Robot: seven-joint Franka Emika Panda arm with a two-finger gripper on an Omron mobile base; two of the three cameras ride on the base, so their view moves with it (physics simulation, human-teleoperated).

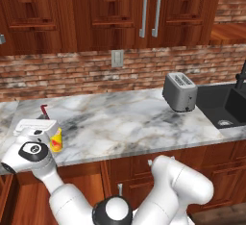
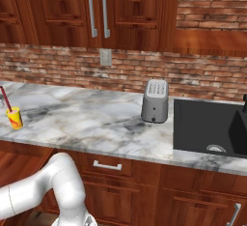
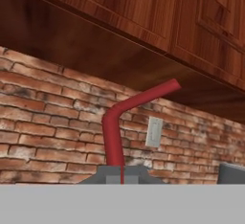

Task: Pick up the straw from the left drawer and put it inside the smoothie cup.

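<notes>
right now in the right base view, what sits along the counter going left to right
straw held above the smoothie cup → wall outlet on the brick behind → toaster → black sink
</notes>
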